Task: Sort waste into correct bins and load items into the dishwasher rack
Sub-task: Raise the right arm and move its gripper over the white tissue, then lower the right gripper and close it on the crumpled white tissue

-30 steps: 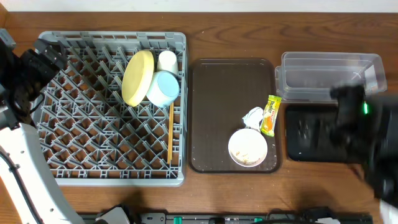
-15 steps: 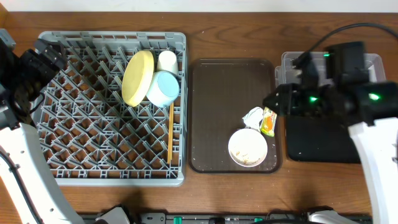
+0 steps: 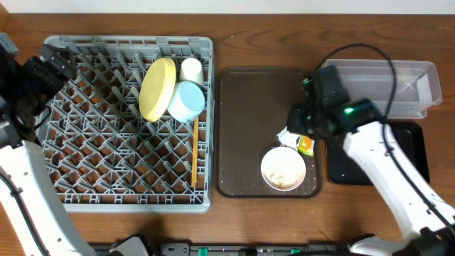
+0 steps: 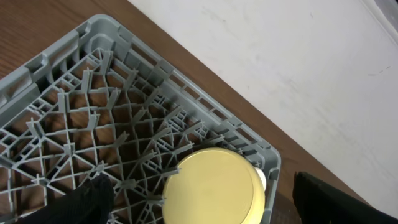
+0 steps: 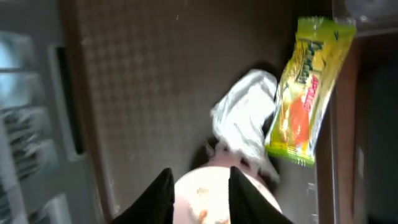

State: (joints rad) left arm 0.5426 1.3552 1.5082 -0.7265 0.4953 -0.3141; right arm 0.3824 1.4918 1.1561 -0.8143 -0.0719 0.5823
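The grey dishwasher rack [image 3: 106, 156] holds the yellow plate [image 3: 158, 89] [image 4: 214, 186], light blue bowl [image 3: 188, 101], white cup [image 3: 190, 69] and chopsticks [image 3: 194, 151]. On the brown serving tray [image 3: 249, 107] lie the crumpled napkin [image 3: 286, 135] [image 5: 245, 121], the yellow-green wrapper [image 3: 306, 145] [image 5: 305, 93] and the white bowl [image 3: 283, 168] [image 5: 202, 202] with crumbs in it. My right gripper [image 3: 293, 126] [image 5: 199, 177] hovers over the napkin and the bowl's rim, its jaws narrowed but apart, with nothing between them. My left gripper [image 3: 53, 64] [image 4: 205, 208] hangs wide open over the rack's back left corner.
The clear tub [image 3: 384, 85] stands at the back right, with the black tray [image 3: 409, 153] in front of it. The right arm crosses over the black tray's left part. The rack's edge [image 5: 25, 124] shows at the left of the right wrist view.
My right arm has swung left from over the black tray to the brown tray, above the napkin, and its jaws have narrowed. The left arm has not moved.
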